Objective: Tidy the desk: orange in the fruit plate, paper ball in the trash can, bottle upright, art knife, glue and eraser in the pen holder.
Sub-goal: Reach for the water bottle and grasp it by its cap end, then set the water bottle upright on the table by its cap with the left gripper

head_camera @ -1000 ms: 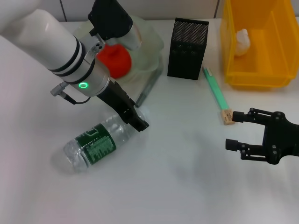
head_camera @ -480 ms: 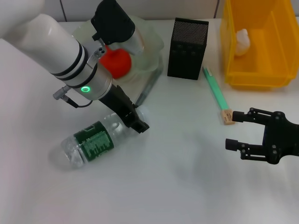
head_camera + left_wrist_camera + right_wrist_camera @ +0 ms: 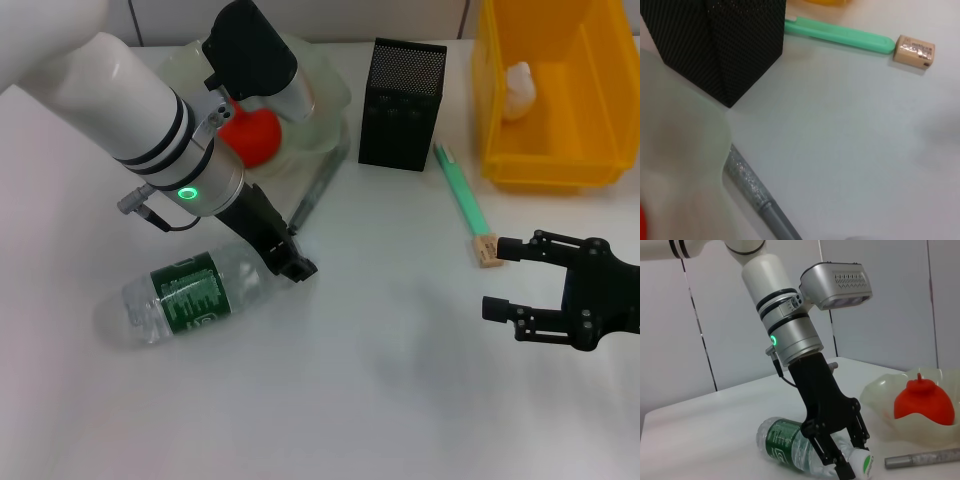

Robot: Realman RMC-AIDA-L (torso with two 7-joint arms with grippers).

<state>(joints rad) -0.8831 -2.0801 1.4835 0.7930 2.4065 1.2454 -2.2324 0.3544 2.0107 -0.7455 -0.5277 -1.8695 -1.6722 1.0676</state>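
While the left gripper (image 3: 285,258) clamps the neck of the bottle (image 3: 185,297) lying on the table (image 3: 380,400), hiding its cap, right gripper (image 3: 505,278) hangs spread beside eraser (image 3: 487,250)

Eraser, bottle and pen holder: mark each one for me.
eraser (image 3: 488,251), head view, on its beige top face.
bottle (image 3: 193,299), head view, on the green label.
pen holder (image 3: 402,104), head view, on its mesh front.
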